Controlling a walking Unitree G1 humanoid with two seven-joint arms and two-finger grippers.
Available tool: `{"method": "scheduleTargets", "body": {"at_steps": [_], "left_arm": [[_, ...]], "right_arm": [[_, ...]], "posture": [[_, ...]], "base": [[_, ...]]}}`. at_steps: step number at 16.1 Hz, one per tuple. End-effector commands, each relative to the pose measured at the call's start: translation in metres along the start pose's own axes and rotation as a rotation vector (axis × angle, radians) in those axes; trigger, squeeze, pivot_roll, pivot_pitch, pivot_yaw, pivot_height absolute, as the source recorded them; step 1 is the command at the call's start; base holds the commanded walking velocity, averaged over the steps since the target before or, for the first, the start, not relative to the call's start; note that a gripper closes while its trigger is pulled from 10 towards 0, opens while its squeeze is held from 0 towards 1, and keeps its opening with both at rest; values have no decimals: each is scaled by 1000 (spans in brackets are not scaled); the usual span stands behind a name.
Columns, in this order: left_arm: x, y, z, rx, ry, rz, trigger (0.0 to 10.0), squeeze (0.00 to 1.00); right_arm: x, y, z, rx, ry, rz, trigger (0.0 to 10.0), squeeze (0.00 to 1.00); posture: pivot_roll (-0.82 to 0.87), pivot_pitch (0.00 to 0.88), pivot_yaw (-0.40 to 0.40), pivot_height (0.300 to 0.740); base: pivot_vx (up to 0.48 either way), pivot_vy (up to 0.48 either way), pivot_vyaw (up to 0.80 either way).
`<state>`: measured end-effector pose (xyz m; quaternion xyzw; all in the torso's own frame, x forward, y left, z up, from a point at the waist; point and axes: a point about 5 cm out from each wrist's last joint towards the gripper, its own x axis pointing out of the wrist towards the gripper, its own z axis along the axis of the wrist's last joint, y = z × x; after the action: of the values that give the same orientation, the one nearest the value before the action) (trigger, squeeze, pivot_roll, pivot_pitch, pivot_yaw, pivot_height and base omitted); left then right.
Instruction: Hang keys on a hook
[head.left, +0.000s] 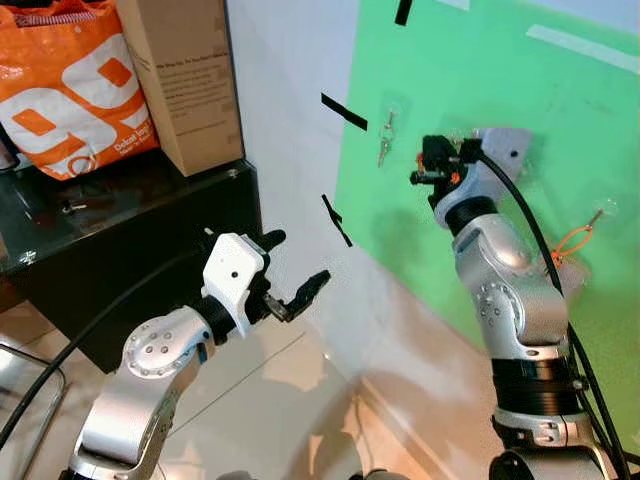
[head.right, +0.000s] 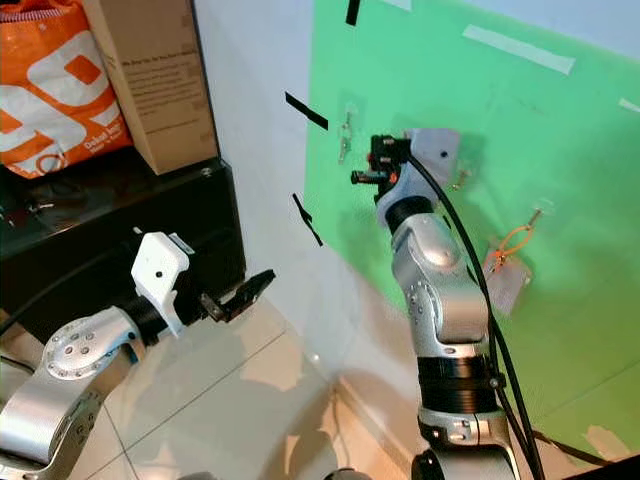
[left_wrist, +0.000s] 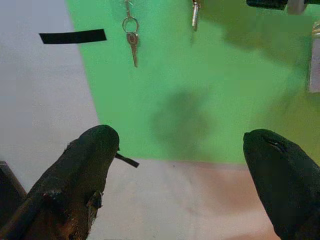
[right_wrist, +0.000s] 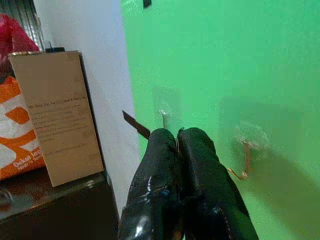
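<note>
A set of keys (head.left: 385, 140) hangs from a clear hook (head.left: 391, 108) on the green sheet (head.left: 500, 90) taped to the wall. In the left wrist view the keys (left_wrist: 131, 40) dangle on a ring, with another key (left_wrist: 195, 12) beside them. My right gripper (head.left: 418, 172) is raised against the sheet just right of the keys, fingers pressed shut (right_wrist: 179, 135); a thin metal sliver shows at their tips, and I cannot tell if it is held. A copper hook (right_wrist: 245, 160) sits beside them. My left gripper (head.left: 297, 260) hovers low, open and empty, facing the wall.
A black cabinet (head.left: 150, 230) on my left carries an orange bag (head.left: 70, 90) and a cardboard box (head.left: 185, 80). Black tape strips (head.left: 343, 112) mark the wall. A small pouch on an orange cord (head.left: 573, 245) hangs further right. Pale tiled floor (head.left: 300, 400) lies below.
</note>
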<state>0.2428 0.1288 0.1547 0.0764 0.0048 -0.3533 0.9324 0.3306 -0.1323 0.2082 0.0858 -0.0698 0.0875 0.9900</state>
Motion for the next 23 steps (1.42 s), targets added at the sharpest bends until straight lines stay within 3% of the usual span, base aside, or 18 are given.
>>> {"method": "scheduleTargets", "body": {"at_steps": [1,5,12,17,23], "left_arm": [[1,-2,6,16,-10,-21,10000,314],[0,-3,5,19,-9,-29,10000,314],[0,-3,7,19,-14,-29,10000,314],[1,-3,11,13,-30,-35,10000,318],[3,3,28,-24,-101,-21,10000,318]], "right_arm": [[3,-1,4,23,-16,5,10000,0],[9,1,1,41,-14,-1,10000,0],[14,-13,-5,68,7,-125,10000,0],[15,-15,-10,90,31,-147,10000,0],[13,-15,-21,95,94,-154,10000,0]], "posture": [[85,0,-4,740],[88,0,-7,740],[89,0,-12,740],[88,0,-10,740],[91,0,-11,740]], "base": [[0,0,0],[0,0,0],[0,0,0],[0,0,0],[0,0,0]]}}
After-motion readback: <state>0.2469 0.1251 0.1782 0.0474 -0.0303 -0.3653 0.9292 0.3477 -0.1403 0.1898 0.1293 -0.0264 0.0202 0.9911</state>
